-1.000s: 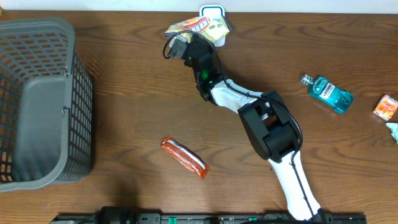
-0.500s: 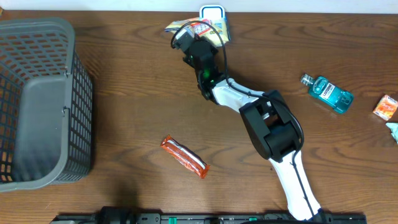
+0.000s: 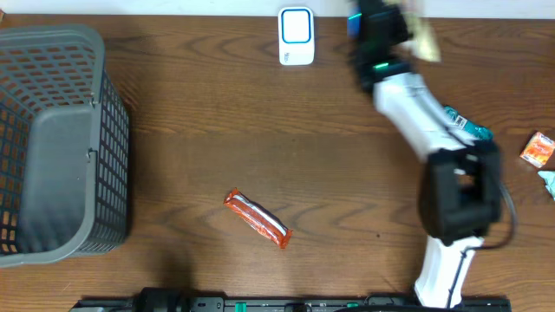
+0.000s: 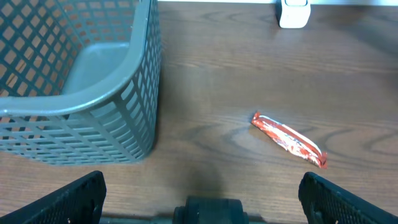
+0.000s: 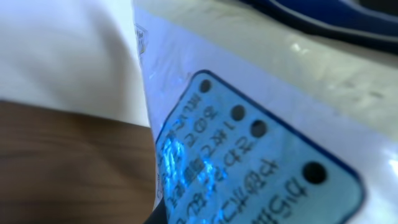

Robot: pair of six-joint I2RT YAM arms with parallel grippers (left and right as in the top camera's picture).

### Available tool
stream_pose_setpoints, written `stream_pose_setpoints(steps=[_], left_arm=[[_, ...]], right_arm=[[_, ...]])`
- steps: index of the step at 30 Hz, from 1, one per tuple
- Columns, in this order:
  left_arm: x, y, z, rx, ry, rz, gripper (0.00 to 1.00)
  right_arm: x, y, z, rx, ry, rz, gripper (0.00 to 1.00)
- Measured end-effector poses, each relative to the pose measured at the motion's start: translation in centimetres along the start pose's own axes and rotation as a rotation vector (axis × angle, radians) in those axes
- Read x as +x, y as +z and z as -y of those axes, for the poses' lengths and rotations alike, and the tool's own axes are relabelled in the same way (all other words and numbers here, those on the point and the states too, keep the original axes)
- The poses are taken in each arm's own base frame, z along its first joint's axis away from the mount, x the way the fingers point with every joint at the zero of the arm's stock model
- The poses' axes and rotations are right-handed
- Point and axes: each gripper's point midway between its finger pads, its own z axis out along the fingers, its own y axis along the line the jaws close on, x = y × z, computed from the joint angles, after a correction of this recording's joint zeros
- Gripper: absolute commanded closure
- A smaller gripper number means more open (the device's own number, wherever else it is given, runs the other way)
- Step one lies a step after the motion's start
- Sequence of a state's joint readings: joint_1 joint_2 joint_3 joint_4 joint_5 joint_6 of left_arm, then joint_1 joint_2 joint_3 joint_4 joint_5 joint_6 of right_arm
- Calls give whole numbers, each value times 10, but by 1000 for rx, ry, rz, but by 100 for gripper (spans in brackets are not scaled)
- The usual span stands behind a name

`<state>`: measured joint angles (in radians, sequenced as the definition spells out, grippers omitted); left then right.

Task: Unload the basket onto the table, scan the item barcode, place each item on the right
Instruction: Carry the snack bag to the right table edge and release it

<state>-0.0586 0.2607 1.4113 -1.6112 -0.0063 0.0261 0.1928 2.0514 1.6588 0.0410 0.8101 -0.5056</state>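
step: carrying packet away from scanner | packet clamped in right gripper, right of scanner | left gripper spread, empty | next: packet probably to be released on the right

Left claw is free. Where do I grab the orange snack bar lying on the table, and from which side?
Take the snack bar across its narrow middle, from straight above. It lies flat and slanted on the table, so turn the open left claw to span its short width; the thin crimped ends would likely slip.
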Motion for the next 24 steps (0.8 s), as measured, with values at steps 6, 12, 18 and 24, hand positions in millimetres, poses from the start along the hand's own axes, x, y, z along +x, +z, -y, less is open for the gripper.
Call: stream_pose_setpoints(steps=[6, 12, 18, 24], left_arm=[[0, 0, 0, 0, 0, 0, 1], [0, 0, 0, 0, 0, 0, 1], [0, 0, 0, 0, 0, 0, 1], [0, 0, 0, 0, 0, 0, 1]], right_arm=[[103, 60, 93, 108, -59, -292, 99], [212, 87, 110, 30, -4, -550, 95], [269, 97, 107, -12, 182, -667, 41], [267, 94, 115, 2, 267, -663, 1]])
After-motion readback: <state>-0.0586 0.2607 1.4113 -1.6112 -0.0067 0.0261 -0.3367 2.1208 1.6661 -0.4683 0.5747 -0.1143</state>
